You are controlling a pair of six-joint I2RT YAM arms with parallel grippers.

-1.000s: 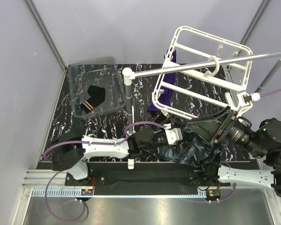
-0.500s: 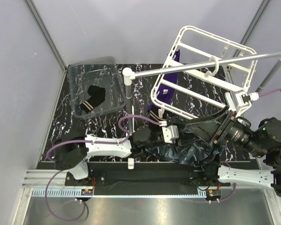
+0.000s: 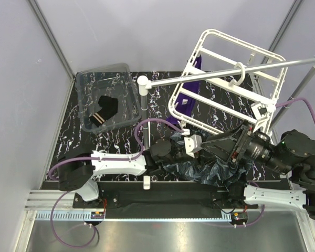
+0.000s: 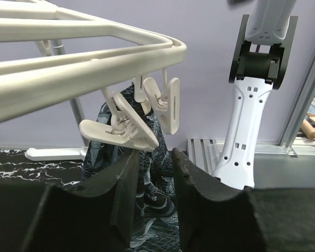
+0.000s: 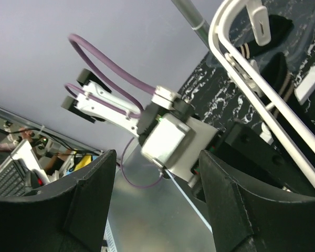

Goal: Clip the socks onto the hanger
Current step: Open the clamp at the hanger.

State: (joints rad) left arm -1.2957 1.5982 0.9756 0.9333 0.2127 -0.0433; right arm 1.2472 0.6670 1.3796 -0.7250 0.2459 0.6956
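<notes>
The white hanger (image 3: pixel 228 86) hangs tilted by its hook on a grey rod (image 3: pixel 283 64). A purple sock (image 3: pixel 173 116) hangs at its left side. My left gripper (image 3: pixel 191 143) is just under the hanger's near corner. In the left wrist view the left gripper (image 4: pixel 151 155) is open in front of a dark patterned sock (image 4: pixel 153 168), which rises behind the white clips (image 4: pixel 123 134) under the hanger (image 4: pixel 94 31). The sock's lower part lies bunched on the table (image 3: pixel 215 170). My right gripper (image 3: pixel 215 144) is wide open and empty (image 5: pixel 157 155), beside the hanger (image 5: pixel 236 56).
A clear bin (image 3: pixel 102 70) at the back left holds a black striped sock (image 3: pixel 105 107). The rod rests on a white post (image 3: pixel 142 84) at mid-table and a pole at the right. Purple cables loop near both arms.
My left gripper has risen toward the hanger's near corner. My right gripper has left the hanger's right corner and moved down and left. The hanger has swung slightly.
</notes>
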